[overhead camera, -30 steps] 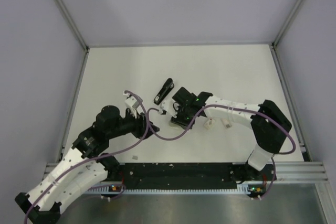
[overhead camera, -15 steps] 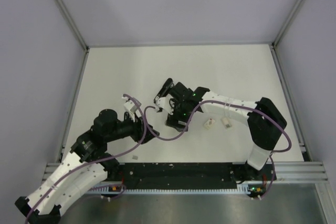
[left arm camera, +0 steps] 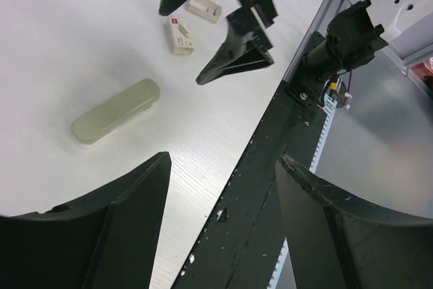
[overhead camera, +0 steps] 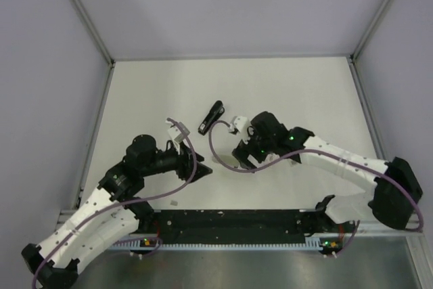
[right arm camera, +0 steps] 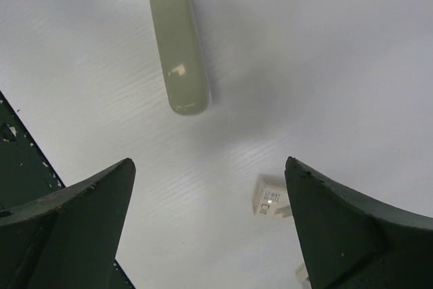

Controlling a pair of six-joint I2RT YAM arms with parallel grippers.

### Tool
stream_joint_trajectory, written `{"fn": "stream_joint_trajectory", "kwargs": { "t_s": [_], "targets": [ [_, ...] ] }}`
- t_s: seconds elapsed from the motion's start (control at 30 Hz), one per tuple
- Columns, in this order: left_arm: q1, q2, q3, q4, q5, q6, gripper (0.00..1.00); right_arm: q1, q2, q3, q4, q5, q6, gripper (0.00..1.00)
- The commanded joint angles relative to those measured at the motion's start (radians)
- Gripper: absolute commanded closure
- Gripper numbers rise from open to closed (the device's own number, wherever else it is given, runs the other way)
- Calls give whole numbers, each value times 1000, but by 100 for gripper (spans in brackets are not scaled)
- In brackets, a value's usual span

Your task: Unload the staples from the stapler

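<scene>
The stapler [overhead camera: 211,117] is seen lying free on the worktop [overhead camera: 284,93], just beyond both arms. The right gripper [right arm camera: 210,228] is held with jaws wide apart near a grey-green bar [right arm camera: 179,42]. The left gripper [left arm camera: 223,214] is likewise spread, with nothing clasped.

The stapler [overhead camera: 211,117] is black; the bar [left arm camera: 116,112] pale grey-green; the small box [left arm camera: 180,35] white with a red mark; the bench [overhead camera: 284,86] white.
</scene>
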Motion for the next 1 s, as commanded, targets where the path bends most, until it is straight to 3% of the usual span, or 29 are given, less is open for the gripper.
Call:
{"fn": "stream_joint_trajectory", "kwargs": {
  "t_s": [0.0, 0.1, 0.23, 0.37, 0.5, 0.67, 0.87, 0.97],
  "targets": [
    [-2, 123, 35, 103, 52, 56, 30, -42, -215, -137, 136, 128, 255, 6],
    [-2, 215, 68, 129, 97, 88, 29, -76, -366, -203, 133, 147, 389, 7],
    [-5, 327, 108, 162, 209, 171, 22, -79, -569, -263, 133, 197, 541, 1],
    [-24, 478, 206, 95, 202, 295, 21, -78, -700, -298, 119, 141, 593, 1],
    [-126, 618, 322, -29, 49, 530, 18, -79, -700, -306, 115, 24, 610, 1],
    [-217, 726, 329, -48, -138, 788, 17, -76, -720, -332, 126, -9, 607, 1],
    [-218, 815, 286, 1, -289, 882, 18, -78, -773, -346, 115, -39, 590, 1],
    [-218, 850, 267, 34, -298, 898, 18, -78, -784, -357, 107, -65, 592, 1]
  ]
}}
